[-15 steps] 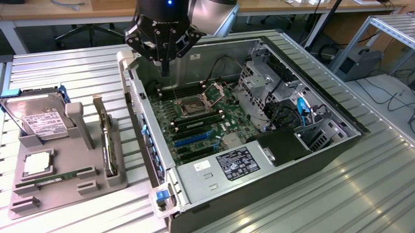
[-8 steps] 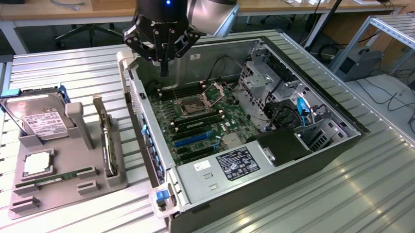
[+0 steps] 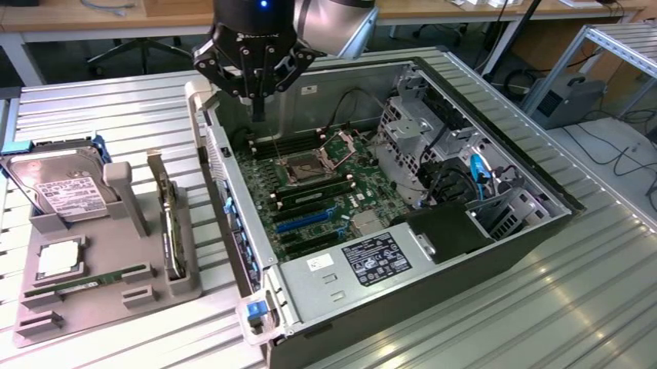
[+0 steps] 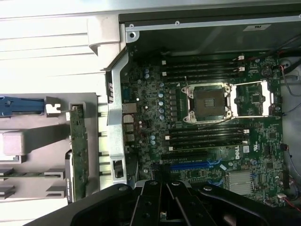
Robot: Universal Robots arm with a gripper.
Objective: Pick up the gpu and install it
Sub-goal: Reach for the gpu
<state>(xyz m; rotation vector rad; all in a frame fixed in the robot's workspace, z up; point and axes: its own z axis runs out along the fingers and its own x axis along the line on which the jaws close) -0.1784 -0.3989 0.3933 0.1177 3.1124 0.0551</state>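
On the gray holder [image 3: 88,307] beside the computer case [image 3: 308,300], we see the gpu [image 3: 169,223] standing on its thin edge, not picked up yet. Its long side runs along the case wall [image 3: 231,207]. Our gripper [image 3: 257,111] hangs over the far corner of the open case, pinched shut and holding nothing. From there the gpu lies toward the exterior view's left and lower down. Little gray posts [image 3: 187,278] hug the card, but above it we see open room
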